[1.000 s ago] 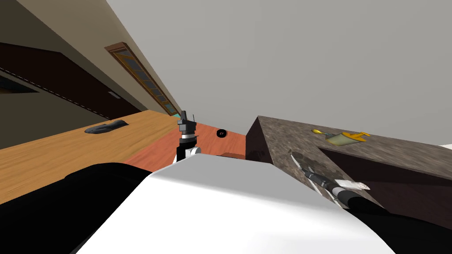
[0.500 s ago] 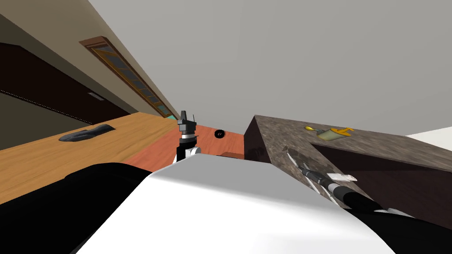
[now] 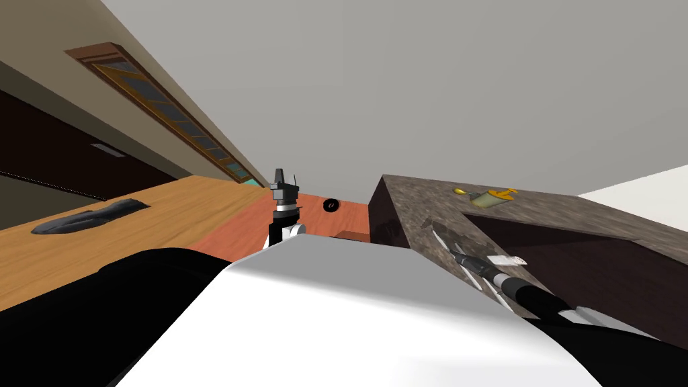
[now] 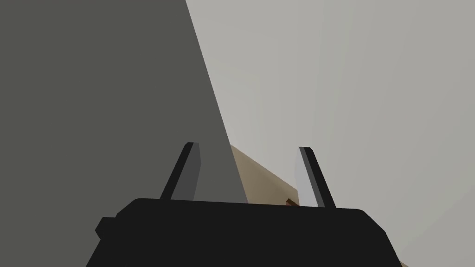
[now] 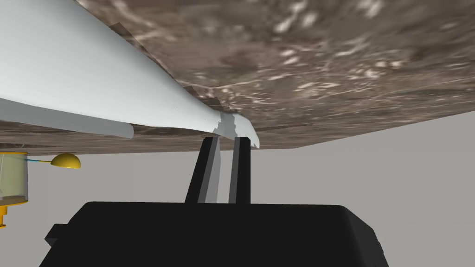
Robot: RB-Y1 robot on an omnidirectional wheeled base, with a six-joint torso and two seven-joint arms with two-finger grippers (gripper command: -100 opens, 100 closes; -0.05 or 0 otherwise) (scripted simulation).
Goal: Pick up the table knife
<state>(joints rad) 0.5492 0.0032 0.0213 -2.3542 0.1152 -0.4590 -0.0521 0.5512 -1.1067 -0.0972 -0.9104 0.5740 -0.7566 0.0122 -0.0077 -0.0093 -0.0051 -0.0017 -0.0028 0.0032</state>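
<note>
1. OK, far left: wooden top (image 3: 168, 215) with a flat dark object (image 3: 87, 216) lying on it. Not relevant to the job.
2. Left gripper (image 4: 249, 148) is raised in front of my chest, fingers spread, nothing between them. Idle.
3. Small black round thing (image 3: 330, 205) on the reddish floor (image 3: 248, 232) beyond it. Ignoring it.
4. Brown stone counter (image 3: 416, 201) on my right. Right arm reaches out over its top.
5. Right gripper (image 5: 226, 141): fingers pressed close together, pinching the very end of the pale knife (image 5: 116, 88). The rest of the knife runs back past the gripper body, close to the stone. I can't tell whether it is clear of the surface or touching it.
6. Further right on the counter: a yellow-trimmed container (image 3: 485, 197), apart from the gripper.
7. Risks, my read:
   - The grip is right at the tip of the knife, so the long free end acts as a lever. A quick lift or wrist turn could make it pivot or slide out.
   - A low free end could drag on the stone and twist in the pinch.
   - A wide swing could clip the container.
   - So: lift straight, slowly.
</note>
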